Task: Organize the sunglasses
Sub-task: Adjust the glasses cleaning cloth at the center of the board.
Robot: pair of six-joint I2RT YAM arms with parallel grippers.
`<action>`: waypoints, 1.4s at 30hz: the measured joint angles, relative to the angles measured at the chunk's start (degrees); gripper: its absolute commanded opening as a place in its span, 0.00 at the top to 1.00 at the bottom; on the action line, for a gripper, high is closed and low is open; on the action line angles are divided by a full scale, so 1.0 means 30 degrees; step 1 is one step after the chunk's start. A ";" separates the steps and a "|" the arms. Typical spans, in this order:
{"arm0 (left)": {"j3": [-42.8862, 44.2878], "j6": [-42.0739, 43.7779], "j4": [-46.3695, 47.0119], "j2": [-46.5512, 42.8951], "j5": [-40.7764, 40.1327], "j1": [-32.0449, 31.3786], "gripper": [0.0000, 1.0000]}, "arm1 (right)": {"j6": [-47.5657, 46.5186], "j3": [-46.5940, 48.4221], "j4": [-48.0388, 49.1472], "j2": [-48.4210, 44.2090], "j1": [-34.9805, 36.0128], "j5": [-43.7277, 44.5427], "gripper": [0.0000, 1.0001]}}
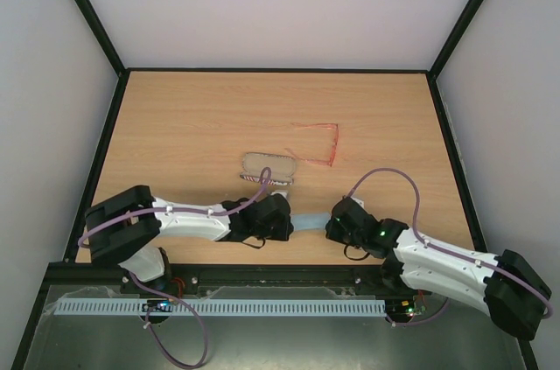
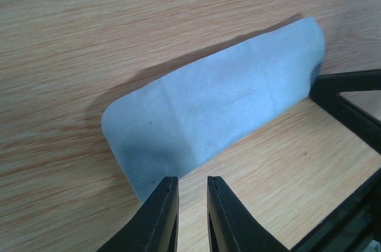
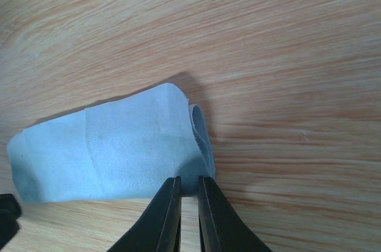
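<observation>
Sunglasses (image 1: 333, 144) lie on the tabletop (image 1: 192, 125) right of centre, arms spread open, no claw near them. Top view: the flag-patterned case (image 1: 267, 169) sits just left and nearer the arms, close to the glasses but apart; can't tell if it's open. Nearer again, a light blue cloth (image 1: 311, 220) spans btwn the left claw (image 1: 287, 218) and right claw (image 1: 334, 223), which face each other low over the wood. Left wrist cam: the cloth stands up off the tabletop w/ a shadow under it, creases showing. The claw's fingers are narrow w/ bare wood in the slim gap, and the cloth's near corner meets one fingertip (image 2: 169, 195). Can't tell whether it's pinched or only touching. Right wrist cam: the cloth's doubled-over end runs down into the gap at the fingertips (image 3: 172, 195), so this claw looks closed on the cloth. Judgement: the step in hand is the cloth, prob. folding or straightening it w/ both arms; the glasses part isn't begun. Next move calls for bringing the two ends together evenly and laying the cloth flat w/o dragging it. After that comes a light, exact pinch on the thin wire frame, which will slip or bend easily, then closing the arms before it goes to the case.
</observation>
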 measured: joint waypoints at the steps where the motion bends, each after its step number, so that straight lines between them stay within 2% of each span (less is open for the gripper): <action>1: -0.0066 -0.0007 0.0022 0.0095 0.0000 0.0000 0.85 | 0.0051 -0.0058 0.0255 0.0058 0.0000 0.0000 0.88; 5: -0.0175 -0.0007 -0.0073 0.0423 0.0007 0.0000 0.85 | 0.0109 -0.0051 0.0474 0.0117 0.0000 -0.0007 0.89; 8: -0.0182 -0.0007 -0.0379 0.0204 -0.0015 0.0000 0.83 | 0.0073 0.0277 -0.0525 -0.0328 0.0000 0.0087 0.87; 14: -0.0007 0.0124 -0.1756 -0.1763 -0.0204 0.0160 0.80 | -0.0495 0.3060 -0.2142 -0.1071 0.0000 0.0401 0.87; 26: 0.1209 0.1020 -0.0219 -0.0474 0.1275 0.2251 0.82 | -0.2594 0.4881 0.1355 0.5093 0.0000 -0.1399 0.90; 42: 0.1545 0.1158 0.1064 0.2499 0.1639 0.2375 0.85 | -0.3104 0.4670 0.4670 0.8466 -0.0095 -0.1931 0.91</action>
